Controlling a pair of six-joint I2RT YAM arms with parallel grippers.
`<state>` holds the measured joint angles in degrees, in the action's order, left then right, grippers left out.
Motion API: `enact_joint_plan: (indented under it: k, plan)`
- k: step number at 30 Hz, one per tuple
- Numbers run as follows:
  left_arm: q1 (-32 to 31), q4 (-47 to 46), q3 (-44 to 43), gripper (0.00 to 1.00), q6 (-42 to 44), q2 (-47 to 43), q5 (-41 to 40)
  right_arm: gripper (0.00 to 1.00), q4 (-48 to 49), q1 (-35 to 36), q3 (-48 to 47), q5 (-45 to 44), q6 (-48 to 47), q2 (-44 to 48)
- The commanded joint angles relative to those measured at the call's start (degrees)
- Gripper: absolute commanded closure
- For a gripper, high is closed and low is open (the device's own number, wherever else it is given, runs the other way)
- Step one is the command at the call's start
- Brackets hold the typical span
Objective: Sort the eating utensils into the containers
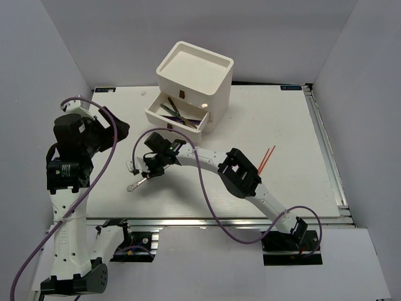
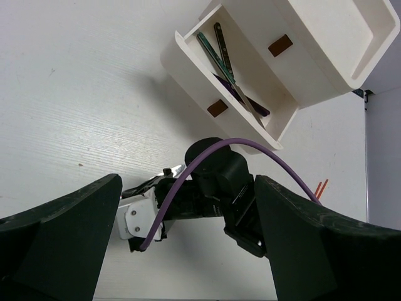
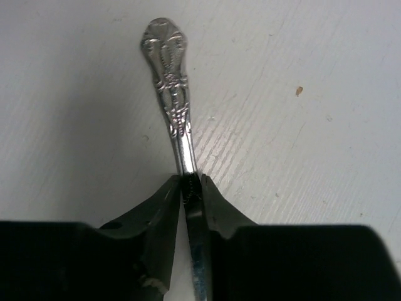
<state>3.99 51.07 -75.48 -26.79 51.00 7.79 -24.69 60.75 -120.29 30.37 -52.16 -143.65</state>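
Your right gripper point(image 3: 190, 183) is shut tight on the thin neck of a silver utensil point(image 3: 169, 81). Its ornate embossed handle sticks out past the fingertips, low over the white table point(image 1: 282, 125), left of centre and near you. The working end is hidden behind the fingers, so fork or knife cannot be told, nor whether the handle tip touches the table. Your left gripper point(image 1: 113, 128) hangs high on the left with its fingers point(image 2: 69, 232) spread wide and nothing between them. The step in hand looks like the pick-up of this piece. Next it likely needs lifting clear and carrying to the far side, to the open drawer point(image 1: 164, 119) of the white drawer unit point(image 1: 200, 81), where several teal and purple pieces point(image 2: 229, 69) lie lengthwise. Turn the utensil to match the drawer's length before letting go. Two orange chopsticks point(image 1: 266, 158) lie close together to the right, not yet sorted. No brand or writing can be read: a small label on the table's far edge is too tiny, and the dark red pulls point(image 2: 280, 45) are plain.
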Motion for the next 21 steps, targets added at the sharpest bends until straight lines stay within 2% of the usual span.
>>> enact_joint_plan:
  k: [1, 3, 7, 15, 21]
  plan:
    - [-0.03, 0.35, 0.07, 0.02, 0.07, -1.17, -1.11, 0.78, -11.60, 0.07, 1.81, -3.83, -3.82, -1.02]
    - [-0.03, 0.08, 0.60, 0.02, -0.20, -1.43, -1.29, 0.83, -12.92, -0.02, 4.61, -4.61, -4.09, -0.05]
    - [-0.03, -0.71, 1.57, 0.02, -0.37, -1.87, -1.38, 0.86, -13.46, -0.19, 11.73, -6.90, -4.35, 4.77]
    - [-0.03, -4.83, 5.51, 0.02, -1.43, -1.96, -0.06, 0.86, -14.95, -2.03, 28.07, -12.96, -3.39, 14.45]
    - [-0.03, -9.05, 9.12, 0.02, -2.57, -2.22, 0.64, 0.84, -18.29, -6.42, 35.38, -16.57, -5.05, 20.87]
